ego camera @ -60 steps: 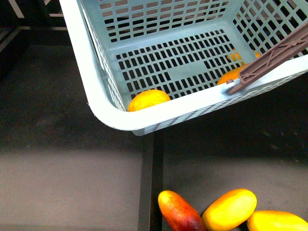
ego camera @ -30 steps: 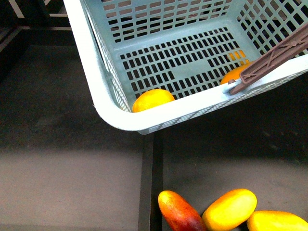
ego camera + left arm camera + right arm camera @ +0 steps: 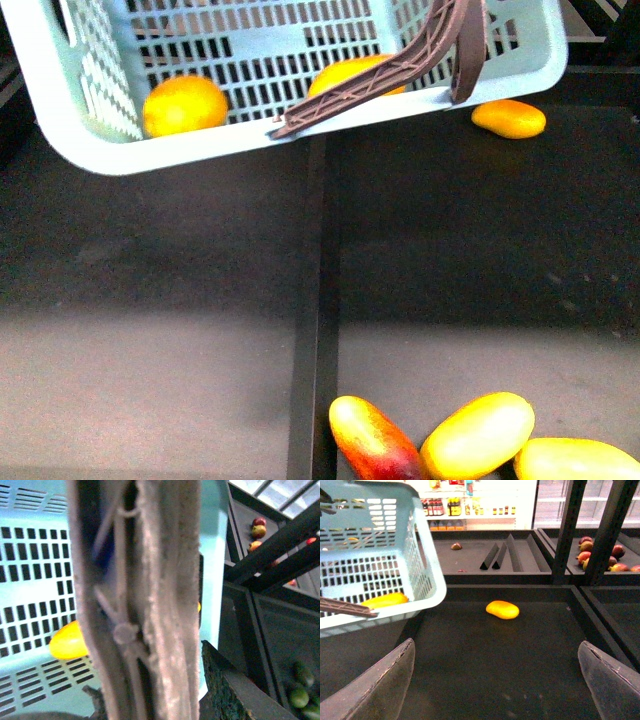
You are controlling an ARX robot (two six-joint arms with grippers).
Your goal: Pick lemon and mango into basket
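The lemon [image 3: 183, 104] sits in the basket [image 3: 70, 140] at its left corner. It looks smooth and slippery, so grab its fat middle. Left fingers: closed on the basket handle. Right fingers [image 3: 495, 680] are wide open, holding nothing.

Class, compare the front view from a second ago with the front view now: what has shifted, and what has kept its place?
The basket has swung left and up in the front view, carrying the lemon and another yellow fruit inside it. That uncovers a lone mango on the dark shelf beyond. The brown handle now droops over the near rim. The three mangoes at the near edge have not moved.
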